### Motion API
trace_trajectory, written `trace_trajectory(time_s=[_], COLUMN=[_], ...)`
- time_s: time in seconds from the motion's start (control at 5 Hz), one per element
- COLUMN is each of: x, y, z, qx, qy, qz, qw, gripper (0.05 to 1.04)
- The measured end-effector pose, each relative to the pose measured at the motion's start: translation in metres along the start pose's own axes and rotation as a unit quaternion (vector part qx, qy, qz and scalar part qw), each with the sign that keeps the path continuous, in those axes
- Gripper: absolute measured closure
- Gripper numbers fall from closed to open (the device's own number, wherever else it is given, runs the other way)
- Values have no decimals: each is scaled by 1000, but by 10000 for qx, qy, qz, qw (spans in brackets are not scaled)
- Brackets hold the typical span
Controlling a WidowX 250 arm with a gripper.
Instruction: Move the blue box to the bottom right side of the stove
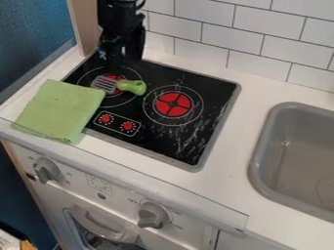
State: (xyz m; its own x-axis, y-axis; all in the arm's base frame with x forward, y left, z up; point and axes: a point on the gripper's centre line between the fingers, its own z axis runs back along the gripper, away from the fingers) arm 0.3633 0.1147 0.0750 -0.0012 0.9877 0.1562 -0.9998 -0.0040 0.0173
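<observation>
In the camera view, the black two-finger gripper [114, 59] hung at the upper left of the frame over the back left of the black, flat stove top [189, 147], and whether it was wide, narrow or holding anything could not be told. Just below it, a slotted spatula with a grey head and green handle [132, 87] lay across the left red burner [111, 91], while a light green folded cloth [60, 110] covered the stove's left edge, beside two small red dials [128, 126]. The right red burner [173, 104] sat near the centre, with a grey sink basin [297, 156] at the right.
</observation>
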Motion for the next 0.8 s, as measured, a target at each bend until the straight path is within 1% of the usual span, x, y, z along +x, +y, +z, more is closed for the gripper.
trace_trajectory(time_s=[0.2, 0.4, 0.6, 0.8], x=[13, 35, 41, 51], y=[-21, -39, -55, -62], z=[1, 3, 6, 0], qx=[-112, -332, -416, -401], qy=[162, 125, 108, 69], qz=[227, 543, 701, 901], qw=[9995, 9979, 9966, 9951], gripper=[83, 83, 83, 83])
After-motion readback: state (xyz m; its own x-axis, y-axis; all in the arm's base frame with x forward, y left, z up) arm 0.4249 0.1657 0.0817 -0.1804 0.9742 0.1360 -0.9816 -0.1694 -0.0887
